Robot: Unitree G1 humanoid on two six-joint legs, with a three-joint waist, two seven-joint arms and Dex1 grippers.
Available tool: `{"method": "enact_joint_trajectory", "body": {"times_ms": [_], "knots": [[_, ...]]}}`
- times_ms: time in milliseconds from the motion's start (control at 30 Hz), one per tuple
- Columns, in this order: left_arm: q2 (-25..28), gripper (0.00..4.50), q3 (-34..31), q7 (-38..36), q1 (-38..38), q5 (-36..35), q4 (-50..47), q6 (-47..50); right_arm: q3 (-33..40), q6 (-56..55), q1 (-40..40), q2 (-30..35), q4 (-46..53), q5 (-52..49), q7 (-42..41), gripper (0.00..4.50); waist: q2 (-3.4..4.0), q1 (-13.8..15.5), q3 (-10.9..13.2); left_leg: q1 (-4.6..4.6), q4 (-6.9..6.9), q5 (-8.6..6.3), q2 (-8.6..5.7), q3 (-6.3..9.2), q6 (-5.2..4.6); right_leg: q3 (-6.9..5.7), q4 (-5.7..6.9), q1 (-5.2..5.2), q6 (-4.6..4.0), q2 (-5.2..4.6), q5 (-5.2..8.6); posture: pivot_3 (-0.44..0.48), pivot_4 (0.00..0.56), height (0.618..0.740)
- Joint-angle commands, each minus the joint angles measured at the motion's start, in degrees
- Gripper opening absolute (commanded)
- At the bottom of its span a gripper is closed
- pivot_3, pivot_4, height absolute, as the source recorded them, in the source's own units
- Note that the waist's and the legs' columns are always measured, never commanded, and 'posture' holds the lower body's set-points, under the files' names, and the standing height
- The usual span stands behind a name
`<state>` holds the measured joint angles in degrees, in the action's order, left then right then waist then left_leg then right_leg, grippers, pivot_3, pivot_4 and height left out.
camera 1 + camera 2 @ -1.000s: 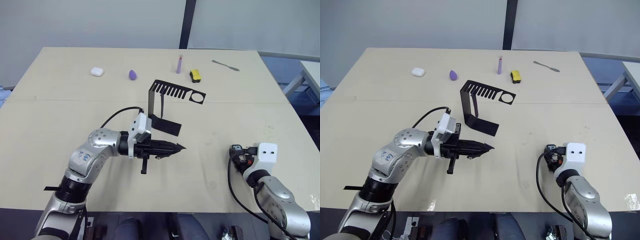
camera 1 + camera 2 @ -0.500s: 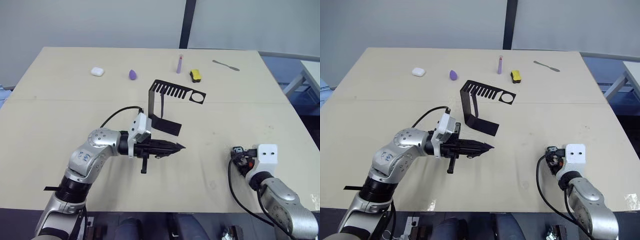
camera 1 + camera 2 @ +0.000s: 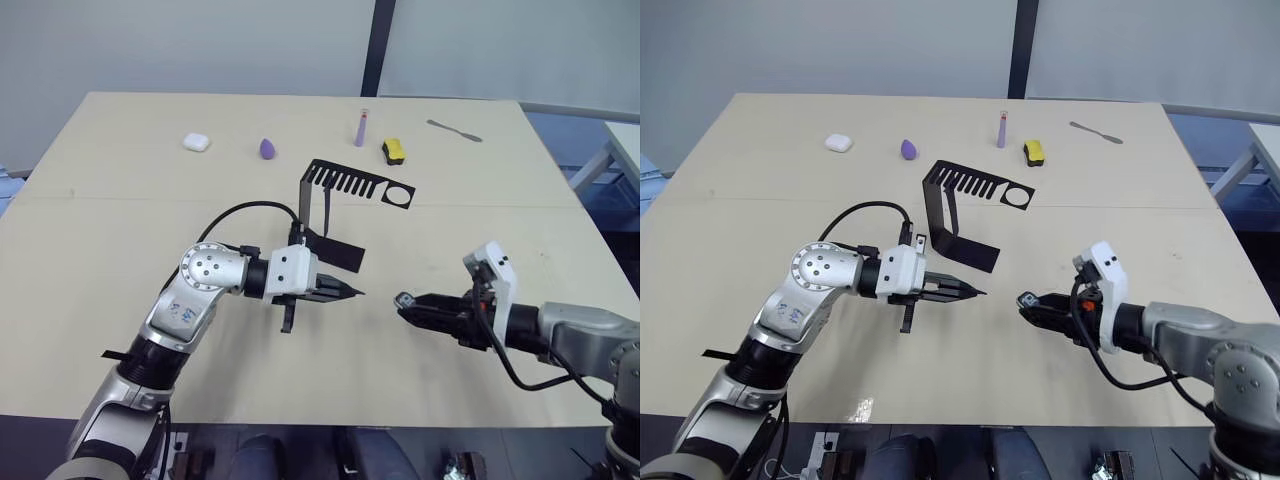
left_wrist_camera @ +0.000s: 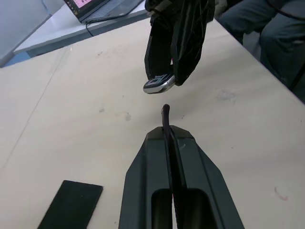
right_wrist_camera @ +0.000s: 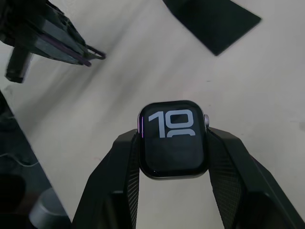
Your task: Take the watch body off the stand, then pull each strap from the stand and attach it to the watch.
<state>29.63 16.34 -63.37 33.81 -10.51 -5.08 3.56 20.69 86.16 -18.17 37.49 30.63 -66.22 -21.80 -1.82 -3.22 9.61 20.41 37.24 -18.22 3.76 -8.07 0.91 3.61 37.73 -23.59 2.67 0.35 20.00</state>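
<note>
Moved: my right gripper [image 3: 404, 301] has swung in from the table's near right edge toward the middle, and my left gripper [image 3: 350, 292] has turned slightly to point at it.
Right gripper: fingers clamped on the two sides of the watch body [image 5: 173, 137], screen with white digits facing my wrist camera.
Left gripper: fingers pressed together on a strap [image 4: 166, 125], its free end poking out past the tips.
Watch body: off the stand [image 3: 340, 215], held well above the table [image 3: 120, 230], in front of the stand's foot and to its right.
Strap: long axis runs along my left fingers, aimed at the watch; the other end is hidden between the fingers.
Gap: strap tip and watch are near but apart, facing each other across a bare patch of table.
Key relation: the watch lies straight ahead of the strap tip, to my right; I judge the next move is to slide that tip into the case's edge slot, so tip and slot must line up.
Second strap: a thin dark strip hangs from the stand's slotted top.
Hard to see: the slot on the case is not visible, and my left fingers cover most of the strap.
</note>
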Motion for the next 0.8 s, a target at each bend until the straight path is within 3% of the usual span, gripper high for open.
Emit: {"method": "enact_joint_trajectory", "body": {"times_ms": [33, 367, 800], "knots": [[0.1, 0.00, 0.8, 0.4, 1.4, 3.4, 1.6, -4.6, 0.5, 5.1, -3.3, -0.9, -3.6, -4.6, 3.0, 1.53, 0.00, 0.1, 0.0, 0.05, 0.00, 0.00, 0.00, 0.00, -0.01, -0.01, -0.01, -0.04, 0.00, -0.01, 0.00, 0.000, 0.150, 0.740], [-1.2, 0.00, 1.5, 1.4, 2.7, 7.9, 5.7, -10.8, -3.7, 6.3, -8.6, -1.7, -12.3, -13.6, 10.7, 1.53, 0.00, -0.2, 0.0, 0.16, 0.08, 0.00, 0.04, -0.04, -0.01, -0.01, 0.08, -0.17, 0.00, -0.01, 0.00, 0.000, 0.150, 0.740], [-2.0, 0.00, 2.0, 1.3, 2.7, 8.4, 5.6, -12.2, -8.8, 0.3, -9.2, -0.3, -19.1, -25.8, 23.4, 1.53, 0.00, -0.2, 0.0, 0.16, 0.11, 0.01, 0.05, -0.05, -0.01, -0.01, 0.11, -0.17, 0.01, -0.01, 0.00, 0.000, 0.150, 0.740]]}}
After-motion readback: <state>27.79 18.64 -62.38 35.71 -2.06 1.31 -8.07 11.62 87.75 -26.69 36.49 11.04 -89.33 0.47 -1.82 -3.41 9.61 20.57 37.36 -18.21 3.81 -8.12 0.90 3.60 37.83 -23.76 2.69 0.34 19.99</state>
